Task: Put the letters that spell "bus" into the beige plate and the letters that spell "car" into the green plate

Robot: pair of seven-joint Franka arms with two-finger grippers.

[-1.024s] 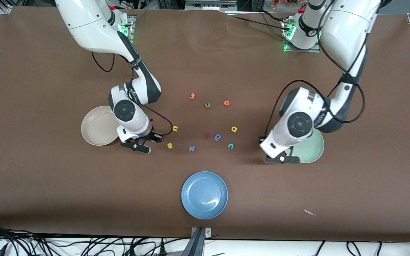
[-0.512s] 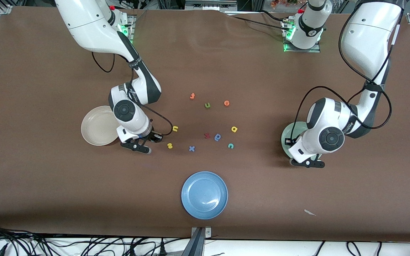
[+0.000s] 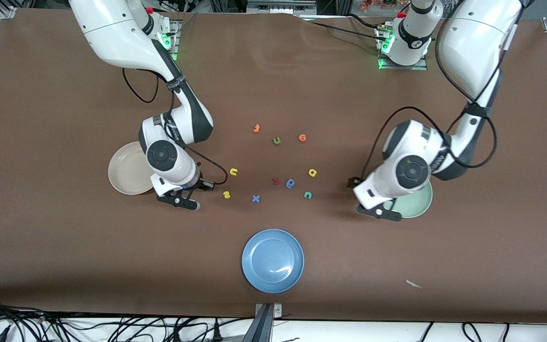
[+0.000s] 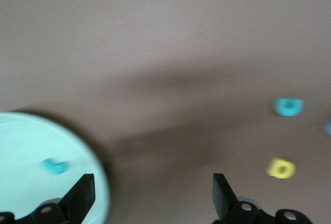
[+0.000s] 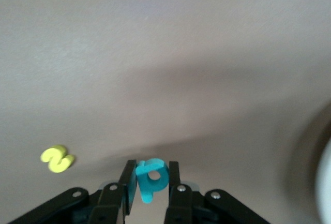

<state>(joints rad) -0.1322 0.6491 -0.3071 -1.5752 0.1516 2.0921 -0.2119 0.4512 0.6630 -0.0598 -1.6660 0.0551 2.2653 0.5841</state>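
surface [image 3: 55, 247]: brown, carries three plates and the scattered foam letters.
beige plate [image 3: 126, 168]: toward the right arm's end, looks empty; right arm partly over its rim.
green plate [image 3: 418, 202]: toward the left arm's end; left wrist view shows one teal letter [image 4: 54, 166] lying in it, likely the r.
blue plate [image 3: 272, 260]: nearest the front camera, not a target.
right hand [image 5: 150, 182]: fingers narrow, pinching the teal b [image 5: 151, 176]; over bare surface just beside the beige plate.
left hand [image 4: 152, 198]: fingers wide, nothing between them; over the green plate's rim.
loose letters: yellow s [image 3: 226, 194], yellow u [image 3: 233, 172], yellow a [image 3: 312, 173], teal c [image 3: 307, 194] all on the surface between the plates.
step in hand: judged as carrying b to the beige plate.
how to do it well: keep the pinch firm, clear the rim, release low over the plate's middle so the light foam doesn't bounce out.
left arm next: probably c or a; avoid the blue round letter [image 3: 290, 183] beside them.
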